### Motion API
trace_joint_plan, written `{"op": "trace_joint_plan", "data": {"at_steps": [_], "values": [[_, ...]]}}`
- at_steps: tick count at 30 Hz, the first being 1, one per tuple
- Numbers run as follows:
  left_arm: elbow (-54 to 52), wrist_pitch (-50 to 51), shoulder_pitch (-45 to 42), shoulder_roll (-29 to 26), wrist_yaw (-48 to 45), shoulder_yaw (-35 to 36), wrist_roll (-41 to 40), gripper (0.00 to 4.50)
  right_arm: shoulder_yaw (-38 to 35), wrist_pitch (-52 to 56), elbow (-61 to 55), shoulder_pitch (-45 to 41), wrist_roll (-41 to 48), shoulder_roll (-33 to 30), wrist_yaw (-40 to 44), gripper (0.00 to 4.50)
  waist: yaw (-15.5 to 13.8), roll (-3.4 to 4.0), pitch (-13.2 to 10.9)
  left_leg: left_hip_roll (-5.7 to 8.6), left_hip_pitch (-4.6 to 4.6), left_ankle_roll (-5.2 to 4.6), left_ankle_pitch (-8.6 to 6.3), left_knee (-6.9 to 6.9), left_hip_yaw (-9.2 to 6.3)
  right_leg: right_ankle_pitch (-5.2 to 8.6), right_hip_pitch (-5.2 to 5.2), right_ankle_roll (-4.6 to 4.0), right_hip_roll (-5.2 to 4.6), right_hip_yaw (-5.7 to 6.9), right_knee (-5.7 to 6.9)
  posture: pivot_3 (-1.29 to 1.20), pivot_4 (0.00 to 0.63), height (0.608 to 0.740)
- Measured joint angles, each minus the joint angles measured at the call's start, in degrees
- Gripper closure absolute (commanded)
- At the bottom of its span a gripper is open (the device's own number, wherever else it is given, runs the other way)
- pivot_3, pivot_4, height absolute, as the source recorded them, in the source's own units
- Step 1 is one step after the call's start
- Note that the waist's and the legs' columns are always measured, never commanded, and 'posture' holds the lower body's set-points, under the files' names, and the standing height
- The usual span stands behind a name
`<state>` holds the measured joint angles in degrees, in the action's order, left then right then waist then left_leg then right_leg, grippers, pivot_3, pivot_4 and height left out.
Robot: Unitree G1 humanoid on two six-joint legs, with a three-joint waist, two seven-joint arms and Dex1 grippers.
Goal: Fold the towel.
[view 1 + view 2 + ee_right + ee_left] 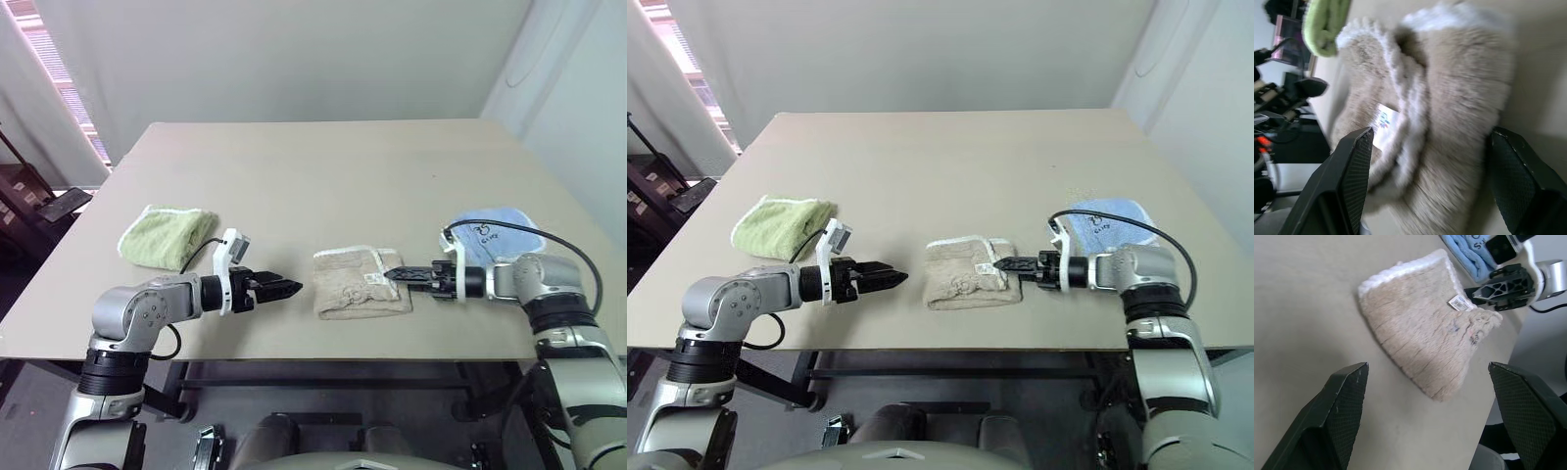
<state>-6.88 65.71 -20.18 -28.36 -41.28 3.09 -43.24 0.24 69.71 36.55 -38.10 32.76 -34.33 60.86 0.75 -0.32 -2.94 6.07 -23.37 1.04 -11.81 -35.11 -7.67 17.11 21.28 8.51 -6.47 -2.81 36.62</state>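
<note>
Towel (359, 283) lies folded on the table (323, 176), both grippers' fingers (1342, 416) spread apart, grasping nothing.

head views look down, wrist views near towel (1425, 338)

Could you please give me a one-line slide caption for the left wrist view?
Folded beige towel on the table, between open left gripper and right gripper.

Beige towel (359, 284) with white edging, green towel (167, 235), blue towel (490, 227)
</note>
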Motion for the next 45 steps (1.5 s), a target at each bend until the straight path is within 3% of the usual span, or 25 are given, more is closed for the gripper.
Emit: {"op": "trace_joint_plan", "data": {"at_steps": [10,13,21,26,29,32,38,45], "values": [[-0.02,-0.25,-0.07,0.49,0.39,-0.05,0.15,0.33,1.17,-2.3,4.29,-2.46,-2.84,3.1,2.72,1.02,1.12,-0.03,0.02,-0.02,0.11,0.05,0.01,-0.02,-0.03,-0.07,0.01,0.13,0.03,0.0,0.28,0.0,0.0,0.74],[-0.02,-0.97,-0.07,0.48,0.39,-0.22,0.34,0.33,1.98,-3.25,4.29,-2.64,-3.6,4.23,3.25,1.65,1.81,-0.02,0.02,-0.02,0.13,0.07,0.02,-0.02,-0.06,-0.07,0.02,0.14,0.04,0.0,0.35,0.0,0.0,0.74],[-0.02,-1.44,-0.07,0.49,1.0,-0.22,0.42,0.33,4.16,-4.2,2.99,-2.63,-5.58,5.3,4.83,4.41,1.97,-0.3,0.19,-0.01,0.27,0.1,0.02,-0.05,-0.11,-0.07,-0.11,0.08,0.06,0.0,0.36,0.0,0.0,0.74],[0.03,-1.49,-0.07,0.36,1.14,-0.08,0.3,0.33,0.84,-3.93,-0.31,-0.61,-4.31,5.8,2.89,4.49,1.73,-0.21,0.11,0.01,0.34,0.11,0.02,-0.08,-0.13,-0.03,-0.12,-0.19,0.03,0.02,0.37,0.0,0.0,0.74],[0.68,-1.69,-0.34,0.31,1.29,0.12,0.31,0.33,-4.03,-1.65,-6.55,1.45,-0.82,5.78,1.22,4.49,1.61,0.01,-0.02,0.01,0.18,0.12,0.03,-0.06,-0.16,-0.04,0.07,-0.17,0.03,0.01,0.38,0.0,0.0,0.74],[2.64,-2.29,-1.29,0.3,1.43,0.61,0.35,0.33,-13.34,2.32,-14.75,1.34,4.61,5.92,-3.95,4.49,1.56,0.05,-0.05,0.04,0.01,0.11,0.05,-0.01,-0.21,-0.14,0.21,0.05,0.02,0.01,0.39,0.0,0.0,0.74],[7.26,-4.32,-4.95,0.61,1.26,0.56,1.74,0.33,-35.87,3.49,-23.65,-3.28,13.3,9.39,-23.17,4.49,0.71,0.04,-0.04,0.06,-0.02,0.11,0.04,0.17,-0.22,-0.14,0.36,0.03,-0.01,0.02,0.35,0.0,0.0,0.74],[10.96,-5.82,-6.76,2.55,0.02,-0.67,3.18,0.33,-51.29,-1.58,-28.31,-1.85,19.21,16.2,-43.89,4.49,-0.23,0.05,-0.04,0.07,-0.02,0.0,0.11,0.14,-0.19,-0.05,0.33,-0.15,-0.03,0.0,0.35,0.0,0.0,0.74]]}}
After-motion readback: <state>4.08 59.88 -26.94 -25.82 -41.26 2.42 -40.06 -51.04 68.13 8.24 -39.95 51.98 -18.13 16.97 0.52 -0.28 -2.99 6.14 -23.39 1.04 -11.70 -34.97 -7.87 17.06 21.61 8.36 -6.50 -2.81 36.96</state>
